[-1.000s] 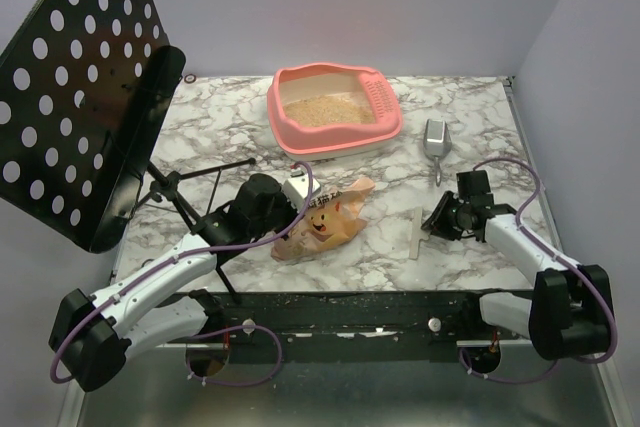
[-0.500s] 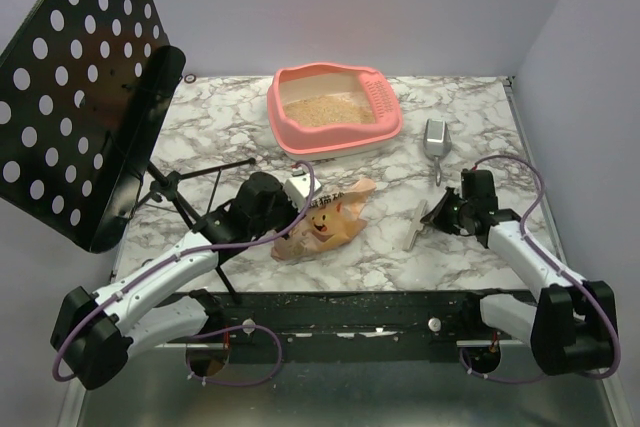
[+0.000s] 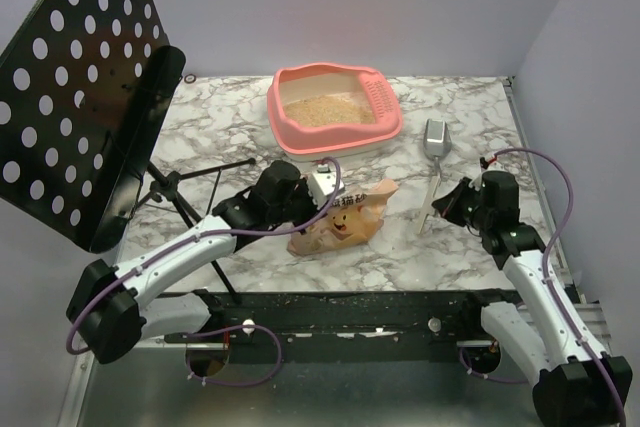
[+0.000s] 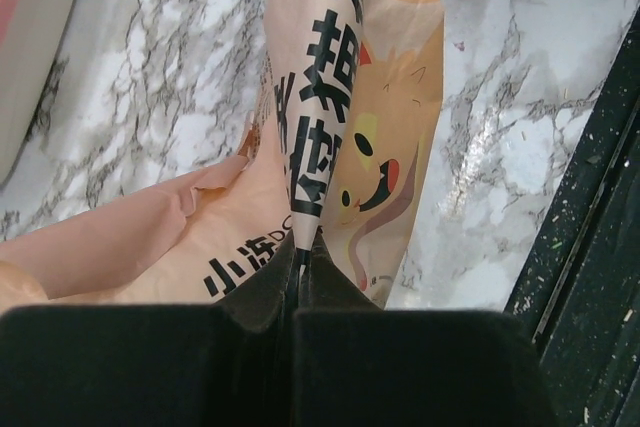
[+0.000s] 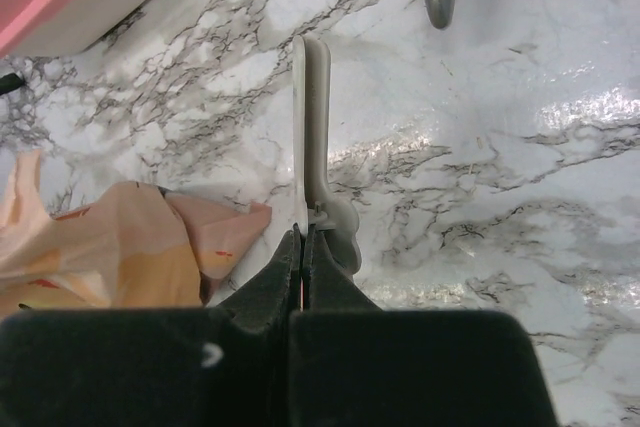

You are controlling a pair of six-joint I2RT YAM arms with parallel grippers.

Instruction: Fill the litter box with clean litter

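Both claws are clenched: left claw [image 3: 328, 193] on the paper bag [image 3: 348, 224], right claw [image 3: 446, 209] on a pale clip [image 5: 311, 117]. Upper centre, the litter box [image 3: 276, 107], part-filled with litter [image 3: 325, 111], sits straight above the nearer left claw.

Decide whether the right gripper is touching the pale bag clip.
Touching. The right wrist view shows the right gripper shut on the near end of the pale bag clip.
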